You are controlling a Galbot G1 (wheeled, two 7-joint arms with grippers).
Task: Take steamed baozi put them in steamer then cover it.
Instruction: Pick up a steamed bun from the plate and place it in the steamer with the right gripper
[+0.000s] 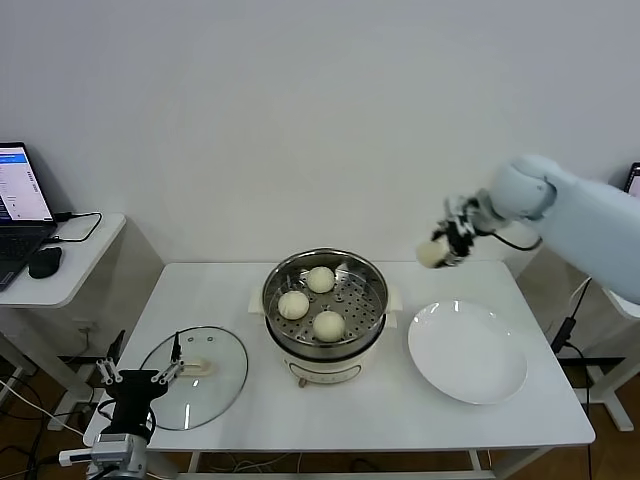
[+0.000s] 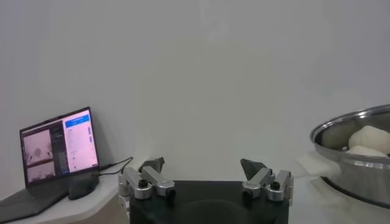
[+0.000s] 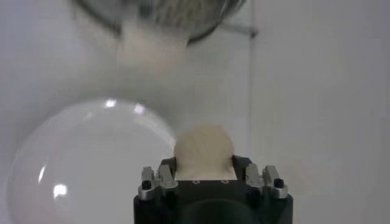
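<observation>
Three steamed baozi (image 1: 308, 300) sit on the perforated tray inside the steamer (image 1: 325, 300), which stands uncovered at the middle of the white table (image 1: 380, 410). One bun lies toward the back of the pot, one toward my left, one toward the front. From my head camera I see the fourth bun (image 1: 432, 254) up in the air, clamped in the right gripper (image 1: 447, 244), which hangs above the table's far right edge, behind the white plate (image 1: 467, 351) and well to the right of the steamer. My right wrist camera confirms it: the cream-white bun (image 3: 203, 150) is pinched between the two fingers (image 3: 166, 167), with the plate (image 3: 79, 164) below it and the steamer's rim (image 3: 161, 15) farther off.

I see the cover (image 1: 193, 377) lying flat on the table at the front left, just beside the steamer's base but not touching it, its cream handle facing up. My left gripper (image 1: 138, 377) is raised high at the table's front left corner, its fingertips clear of the cover; the jaws are spread wide and hold nothing. In the left wrist camera both fingers (image 2: 150, 176) stand far apart, with the steamer (image 2: 353, 155) and its buns off to one side and a laptop (image 2: 58, 149) on the side desk to the other. That same laptop (image 1: 20, 205) and a black mouse (image 1: 44, 262) show on the small desk (image 1: 75, 270) at my far left.
</observation>
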